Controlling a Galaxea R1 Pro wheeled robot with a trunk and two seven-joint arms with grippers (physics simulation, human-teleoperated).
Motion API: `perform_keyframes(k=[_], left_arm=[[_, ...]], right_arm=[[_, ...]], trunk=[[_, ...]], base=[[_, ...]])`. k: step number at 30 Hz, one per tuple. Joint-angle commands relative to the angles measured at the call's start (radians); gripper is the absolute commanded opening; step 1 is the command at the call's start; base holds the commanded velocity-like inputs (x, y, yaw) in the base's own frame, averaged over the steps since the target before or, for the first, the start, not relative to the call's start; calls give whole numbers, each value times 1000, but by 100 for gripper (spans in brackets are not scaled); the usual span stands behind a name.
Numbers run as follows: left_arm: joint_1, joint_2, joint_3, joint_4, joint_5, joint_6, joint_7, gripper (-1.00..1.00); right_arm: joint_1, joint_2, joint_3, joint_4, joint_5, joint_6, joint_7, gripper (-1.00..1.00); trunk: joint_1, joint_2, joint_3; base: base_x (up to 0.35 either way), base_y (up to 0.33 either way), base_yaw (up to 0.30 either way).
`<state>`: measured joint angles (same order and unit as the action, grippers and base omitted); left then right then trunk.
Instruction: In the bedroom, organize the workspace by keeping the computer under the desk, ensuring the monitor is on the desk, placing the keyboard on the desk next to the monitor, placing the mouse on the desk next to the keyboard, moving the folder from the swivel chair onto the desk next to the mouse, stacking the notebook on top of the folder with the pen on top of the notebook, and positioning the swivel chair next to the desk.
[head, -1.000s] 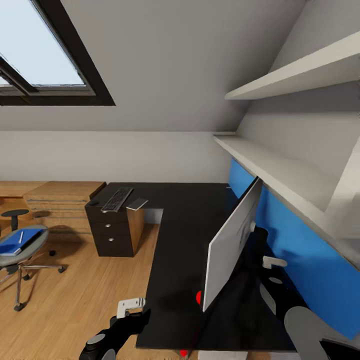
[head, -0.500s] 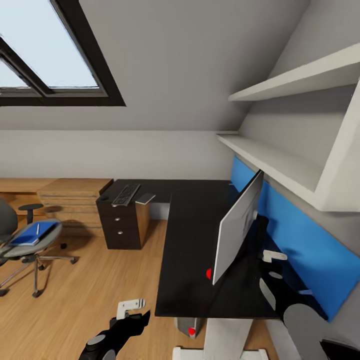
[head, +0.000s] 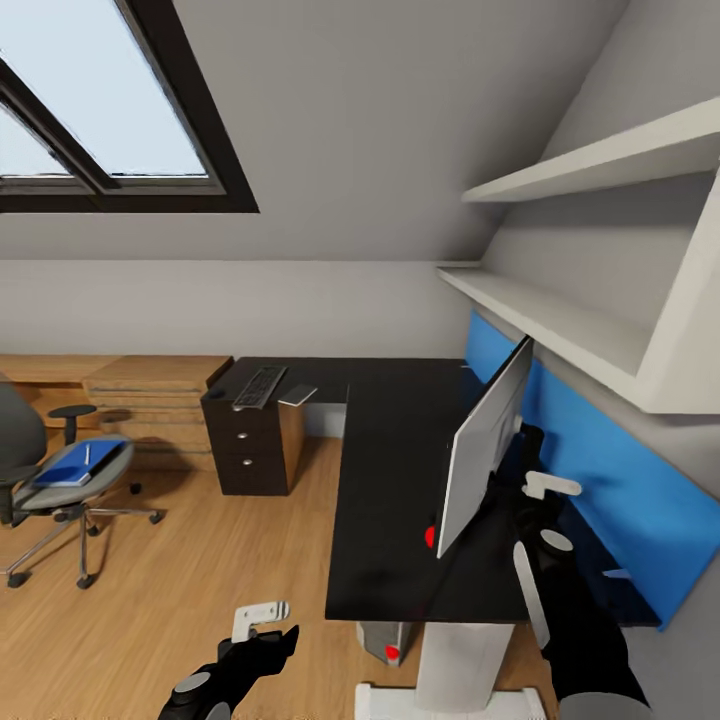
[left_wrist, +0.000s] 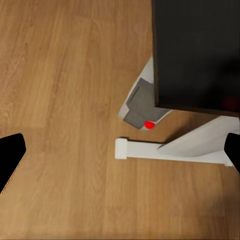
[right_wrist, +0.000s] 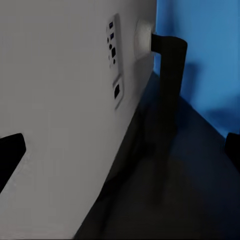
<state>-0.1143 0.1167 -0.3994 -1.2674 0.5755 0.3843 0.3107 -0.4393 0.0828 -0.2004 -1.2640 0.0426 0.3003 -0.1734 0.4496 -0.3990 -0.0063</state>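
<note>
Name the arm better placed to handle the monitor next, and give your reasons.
Right. The right gripper hangs over the desk just behind the monitor, facing its pale back. The left gripper hangs over the floor, off the desk's edge.

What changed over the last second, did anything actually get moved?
Mostly the view: the robot backed away and panned left, so the desk looks smaller and the computer beneath it now shows. The monitor, keyboard and swivel chair stayed put. The right hand remains behind the monitor.
</note>
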Motion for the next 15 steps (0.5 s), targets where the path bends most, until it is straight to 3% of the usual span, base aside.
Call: perform_keyframes(k=[1,3,9,15], left_arm=[[-1,1,-4,-1,10,1,10,100],[-1,1,-4,-1,10,1,11,100],[-1,-7,-1,-4,8,-2,11,100],[-1,-9,-2,-9,7,-2,18,100]], right_arm=[[5,4,-1,-9,5,7,-1,100],[19,12,-1,-32,5,10,0,100],[34,20,29,-33,5,-12,-34,100],[30,24,12,-26,6,-7,-6,100]], trunk=[[0,-1,-1],[0,-1,-1],[0,-1,-1],[0,-1,-1]], base=[[-91,283,0],[-96,297,0],[0,0,0],[0,0,0]])
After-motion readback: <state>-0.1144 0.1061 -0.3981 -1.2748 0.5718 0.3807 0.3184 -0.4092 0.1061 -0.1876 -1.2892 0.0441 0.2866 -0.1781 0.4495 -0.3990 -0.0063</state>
